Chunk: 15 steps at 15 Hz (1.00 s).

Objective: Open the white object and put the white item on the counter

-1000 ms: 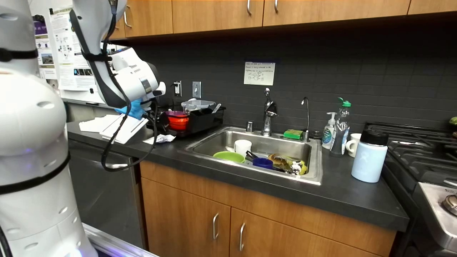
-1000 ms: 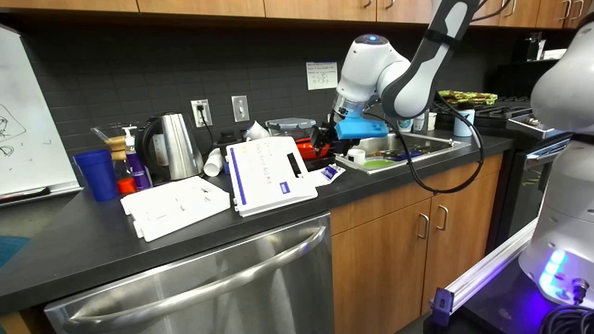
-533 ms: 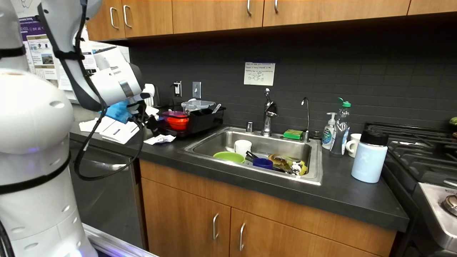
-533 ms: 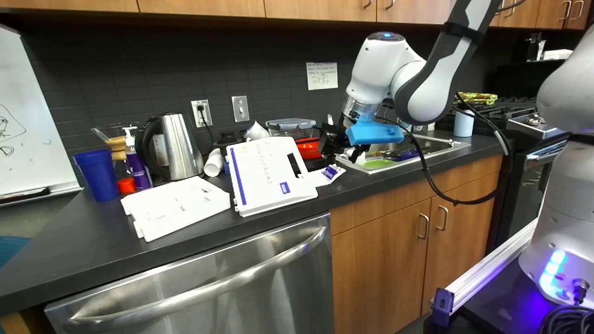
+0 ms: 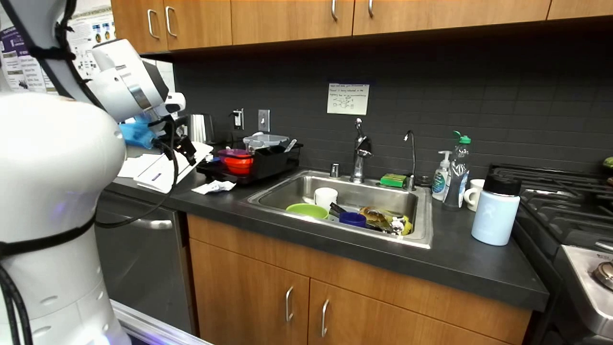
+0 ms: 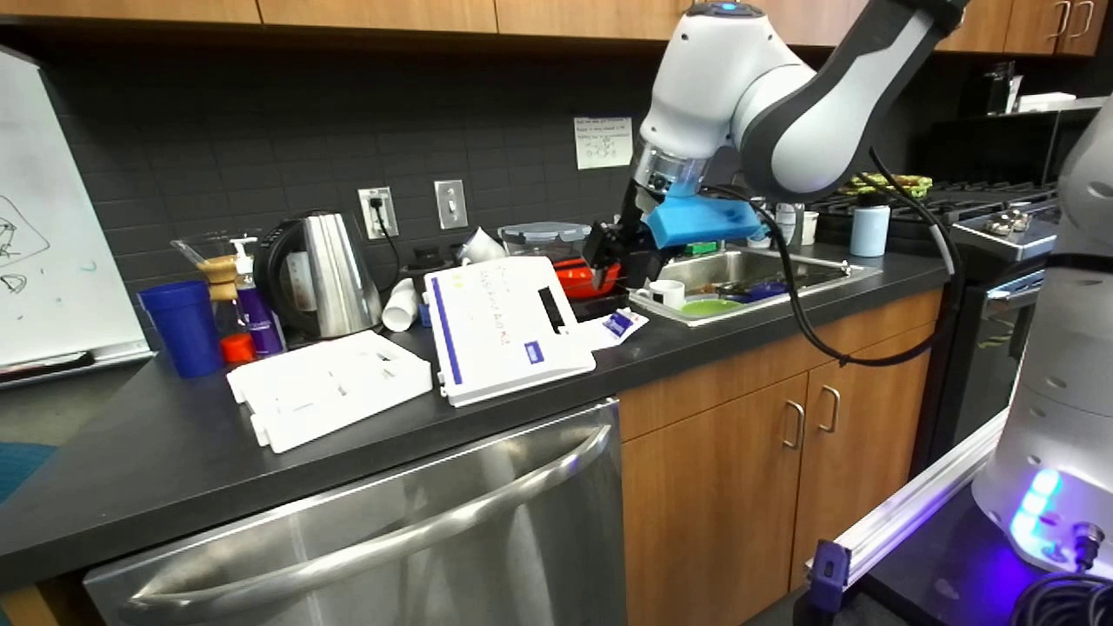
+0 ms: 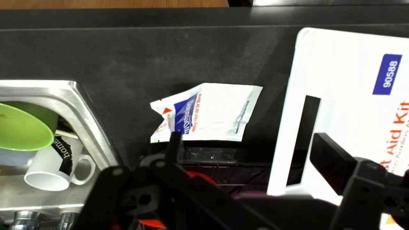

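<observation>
while gripper (image 7: 247, 139) stands spread apart, dark counter (image 5: 459, 261) holds steel sink (image 5: 425, 218) below wooden cabinets (image 5: 292, 19).

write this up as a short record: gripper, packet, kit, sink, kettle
gripper: open, holding nothing, above the counter
white packet: on the counter, between the sink and the first aid kit
first aid kit: tilted, printed side showing, white panel beside it
sink: green bowl, white mug and other things inside
kettle: upright on the counter

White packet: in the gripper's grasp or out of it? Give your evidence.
Out: the white packet lies on the counter, and the gripper hangs open.
</observation>
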{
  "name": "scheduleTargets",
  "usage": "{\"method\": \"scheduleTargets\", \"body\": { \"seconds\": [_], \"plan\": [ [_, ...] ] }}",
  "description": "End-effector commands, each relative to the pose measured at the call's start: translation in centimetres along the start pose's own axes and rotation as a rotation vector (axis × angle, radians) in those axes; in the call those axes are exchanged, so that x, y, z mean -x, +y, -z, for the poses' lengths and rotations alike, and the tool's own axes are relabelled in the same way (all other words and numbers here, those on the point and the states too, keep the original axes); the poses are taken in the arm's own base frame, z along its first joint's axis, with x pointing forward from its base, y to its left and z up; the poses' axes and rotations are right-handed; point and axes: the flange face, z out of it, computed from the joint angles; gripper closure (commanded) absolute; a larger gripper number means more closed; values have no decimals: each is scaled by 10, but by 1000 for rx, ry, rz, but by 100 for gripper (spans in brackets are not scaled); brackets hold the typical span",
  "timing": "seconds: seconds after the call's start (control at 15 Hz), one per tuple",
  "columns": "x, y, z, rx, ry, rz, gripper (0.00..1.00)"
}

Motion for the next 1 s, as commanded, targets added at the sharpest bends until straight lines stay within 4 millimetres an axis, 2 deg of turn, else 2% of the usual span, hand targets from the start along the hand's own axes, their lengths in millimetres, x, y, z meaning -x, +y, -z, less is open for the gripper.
{"method": "scheduleTargets", "body": {
  "seconds": [0.0,0.13,0.27,0.53,0.73,0.93],
  "plan": [
    [5,-12,35,32,-63,102,0],
    [22,-6,61,45,-133,161,0],
    [24,-8,83,58,-214,219,0],
    [45,15,134,75,-354,323,0],
    [55,34,157,89,-447,397,0],
    [57,51,169,84,-516,444,0]
  ]
}}
